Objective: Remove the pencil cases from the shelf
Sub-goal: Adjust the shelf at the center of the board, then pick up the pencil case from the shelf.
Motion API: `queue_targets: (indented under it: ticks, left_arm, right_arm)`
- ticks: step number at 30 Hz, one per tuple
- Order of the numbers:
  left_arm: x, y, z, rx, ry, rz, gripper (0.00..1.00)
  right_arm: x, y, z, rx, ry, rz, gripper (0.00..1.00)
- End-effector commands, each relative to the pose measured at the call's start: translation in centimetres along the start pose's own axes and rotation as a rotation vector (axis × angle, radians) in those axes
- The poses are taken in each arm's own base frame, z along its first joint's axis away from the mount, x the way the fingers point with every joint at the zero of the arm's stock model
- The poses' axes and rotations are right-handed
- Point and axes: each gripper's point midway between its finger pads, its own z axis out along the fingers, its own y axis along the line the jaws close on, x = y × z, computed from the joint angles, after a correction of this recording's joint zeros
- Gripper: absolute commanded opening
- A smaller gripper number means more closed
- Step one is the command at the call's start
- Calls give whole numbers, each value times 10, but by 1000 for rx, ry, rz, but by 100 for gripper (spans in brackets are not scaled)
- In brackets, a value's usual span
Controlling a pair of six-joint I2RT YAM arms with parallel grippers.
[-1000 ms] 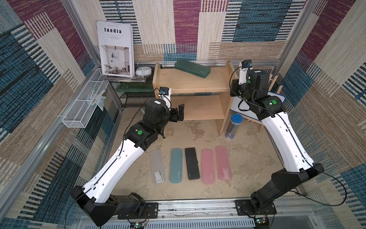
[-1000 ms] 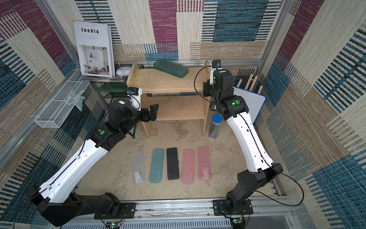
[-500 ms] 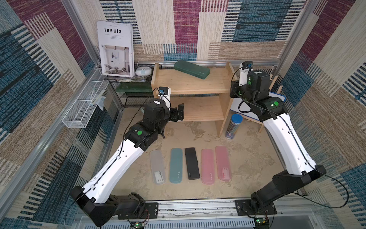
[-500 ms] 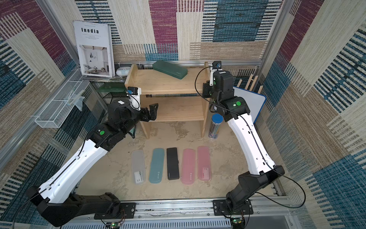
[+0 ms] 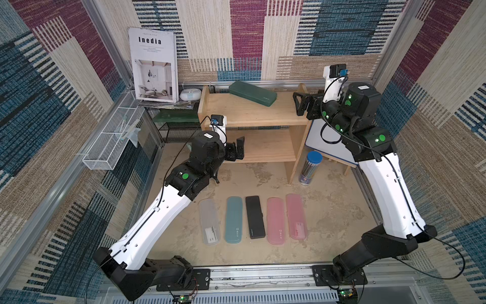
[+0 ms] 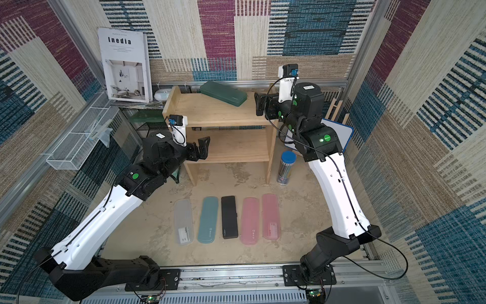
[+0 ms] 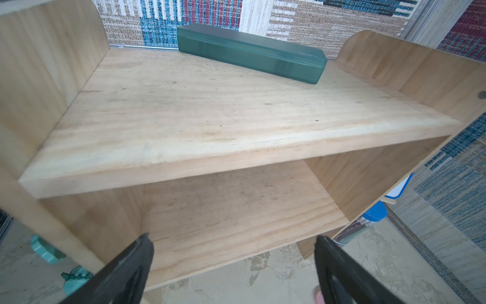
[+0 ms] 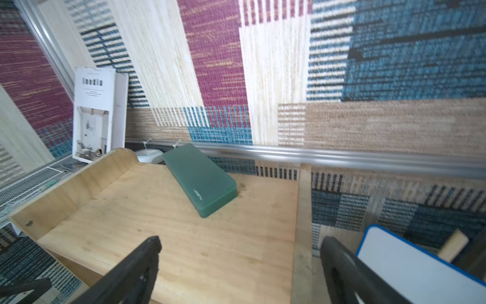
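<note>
The dark green case [image 5: 253,93] is found askew at the back of the shelf [image 5: 244,114], upper tier. The right tool [image 5: 298,104] is released, apart from it; the left tool [image 5: 236,150] likewise. The near end should be straddled squarely; rear clearance is possibly tight.

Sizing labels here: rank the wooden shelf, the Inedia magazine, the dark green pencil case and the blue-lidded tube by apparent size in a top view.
1. wooden shelf
2. Inedia magazine
3. dark green pencil case and blue-lidded tube: too alike to rank; the case is longer, the tube stouter.
</note>
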Motion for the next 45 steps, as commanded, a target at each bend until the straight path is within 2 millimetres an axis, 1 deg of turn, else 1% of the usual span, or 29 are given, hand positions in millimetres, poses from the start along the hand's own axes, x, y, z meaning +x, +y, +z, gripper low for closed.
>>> queue_targets:
  ticks: [1, 2, 4, 6, 8, 11, 15, 21, 29, 34, 39, 45]
  left_arm:
    - [-11, -1, -3, 5, -34, -5, 99]
    - [-12, -1, -4, 6, -35, -6, 99]
    - [-13, -2, -4, 7, -35, -7, 99]
    - [-14, -1, -5, 5, -34, -7, 99]
    - [-12, 0, -7, -1, -29, -6, 99]
    - [-11, 3, -9, -11, -25, -3, 99]
    - [-11, 5, -11, -21, -26, 2, 99]
    - [-8, 7, -11, -31, -20, 7, 100]
    - [-5, 8, -9, -39, -13, 18, 100]
    - [-4, 9, -6, -44, -7, 21, 99]
    - [-3, 10, -6, -52, -7, 16, 99]
    - [-3, 10, -4, -53, -8, 11, 99]
  right_arm:
    - [-15, 35, 17, -191, -61, -125, 99]
    - [-15, 40, 27, -215, -62, -149, 99]
    - [-7, 46, 47, -248, -47, -186, 99]
    - [5, 44, 67, -241, -34, -197, 99]
    - [19, 38, 86, -213, -18, -206, 99]
    - [35, 31, 104, -176, -8, -213, 99]
    - [43, 33, 117, -189, -6, -213, 99]
    - [59, 32, 131, -190, 21, -206, 99]
    - [81, 23, 148, -175, 60, -177, 100]
    - [96, 29, 157, -214, 88, -142, 100]
    - [111, 43, 154, -312, 138, -122, 100]
    - [141, 58, 142, -405, 267, -68, 99]
